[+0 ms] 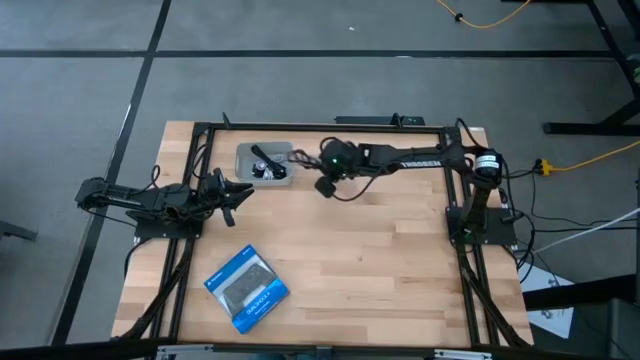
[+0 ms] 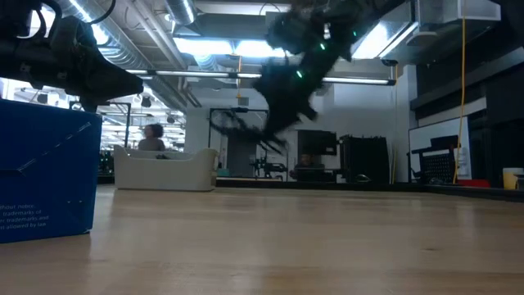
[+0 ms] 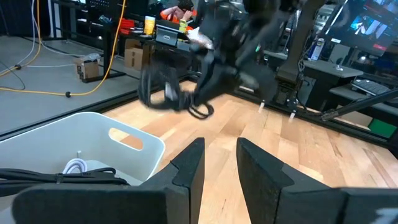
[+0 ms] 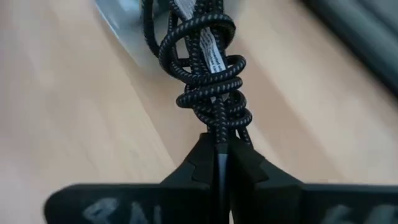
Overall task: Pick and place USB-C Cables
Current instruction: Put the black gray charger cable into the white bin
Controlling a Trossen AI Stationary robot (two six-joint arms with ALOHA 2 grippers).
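Observation:
My right gripper (image 1: 303,158) reaches across the far part of the table and hovers beside the white bin (image 1: 264,163). It is shut on a black braided USB-C cable (image 4: 208,68). In the low view that cable (image 2: 246,127) dangles in loose loops well above the table. The left wrist view shows the cable (image 3: 163,93) in the air past the bin's wall (image 3: 93,140). Black and whitish cables (image 1: 265,168) lie inside the bin, and one white one (image 3: 78,165) shows over the rim. My left gripper (image 3: 221,158) waits open near the bin's left side (image 1: 235,190). My right gripper pinches the black braided cable between its two shut fingers at the wound, knotted part of the bundle (image 4: 216,127). The cable is lifted clear of the table, and its loose loops (image 2: 237,131) hang slack below and beyond the fingers.
A blue-and-black flat box (image 1: 247,288) lies near the table's near edge and stands large at the left of the low view (image 2: 41,180). Bare wood (image 1: 380,260) spreads over the middle and right. A yellow cable (image 1: 590,155) runs on the floor off the table.

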